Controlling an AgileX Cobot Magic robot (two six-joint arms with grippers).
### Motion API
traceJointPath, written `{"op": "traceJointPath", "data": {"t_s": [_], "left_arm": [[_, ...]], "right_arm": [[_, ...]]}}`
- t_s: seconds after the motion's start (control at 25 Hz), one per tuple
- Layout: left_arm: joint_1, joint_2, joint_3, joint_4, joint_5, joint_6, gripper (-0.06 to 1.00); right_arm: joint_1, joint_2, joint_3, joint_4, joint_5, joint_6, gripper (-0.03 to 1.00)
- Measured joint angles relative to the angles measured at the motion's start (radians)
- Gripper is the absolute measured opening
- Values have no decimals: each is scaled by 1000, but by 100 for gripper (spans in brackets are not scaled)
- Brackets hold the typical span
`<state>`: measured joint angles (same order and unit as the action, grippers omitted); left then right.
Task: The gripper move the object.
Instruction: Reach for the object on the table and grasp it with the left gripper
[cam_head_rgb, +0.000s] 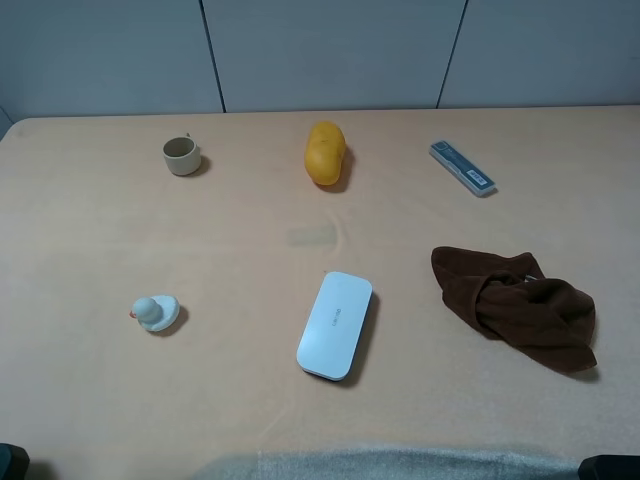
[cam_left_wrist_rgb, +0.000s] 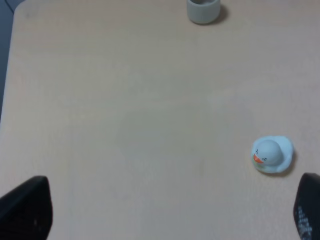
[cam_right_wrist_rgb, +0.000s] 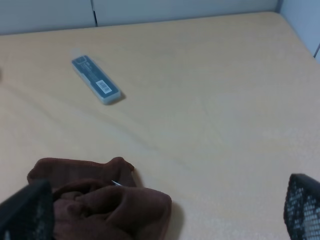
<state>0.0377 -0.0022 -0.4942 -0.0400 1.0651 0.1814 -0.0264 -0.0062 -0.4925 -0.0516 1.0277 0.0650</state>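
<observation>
The left tool (cam_left_wrist_rgb: 167, 210) has its jaws spread wide and empty, likely readied to straddle the duck (cam_left_wrist_rgb: 270, 154) sitting free on the counter (cam_left_wrist_rgb: 125, 125); the right tool (cam_right_wrist_rgb: 165, 207) gapes likewise.

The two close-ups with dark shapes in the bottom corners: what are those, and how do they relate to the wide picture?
This is a two-armed robot. The wide picture comes from a camera mounted high above the table. Each close-up comes from a camera on one arm's wrist; the dark shapes are that arm's jaws, open and holding nothing. On the table lie a small rubber duck, a beige cup, a yellow rounded thing, a slim blue case, a flat white case and a brown cloth. The left wrist sees the duck and cup; the right, the cloth and blue case.
</observation>
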Motion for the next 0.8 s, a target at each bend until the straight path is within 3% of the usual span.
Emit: {"op": "traceJointPath", "data": {"t_s": [0.8], "left_arm": [[0, 0, 0, 0, 0, 0, 96]], "right_arm": [[0, 0, 0, 0, 0, 0, 69]]}}
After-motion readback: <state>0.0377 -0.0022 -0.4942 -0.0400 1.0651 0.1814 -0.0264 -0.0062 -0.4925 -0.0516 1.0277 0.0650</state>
